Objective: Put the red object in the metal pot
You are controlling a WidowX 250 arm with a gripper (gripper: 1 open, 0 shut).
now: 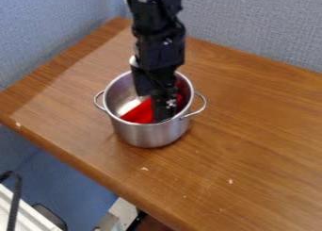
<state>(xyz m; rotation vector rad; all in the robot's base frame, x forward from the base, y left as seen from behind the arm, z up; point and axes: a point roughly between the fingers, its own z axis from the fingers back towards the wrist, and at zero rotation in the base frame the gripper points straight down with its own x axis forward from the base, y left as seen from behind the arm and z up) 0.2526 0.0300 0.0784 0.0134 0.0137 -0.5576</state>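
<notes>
- The red object [138, 110] is seen lying inside the metal pot [149, 129], partly hidden behind the pincer [164, 99].
- The pincer is lowered into the pot's mouth, pointing down; its jaws are read as spread, with nothing pinched.
- The red object is judged light, rigid and smooth, possibly slippery; a hold across its middle would suit it.
- The pot is judged stiff and hard, stable on the wooden tabletop [265, 131].
- No brand, label or readable writing is found.

A brown wooden table [251, 131] fills the view; behind the table stands a blue-grey textured wall [51, 23], with dim floor below its near edge.
</notes>
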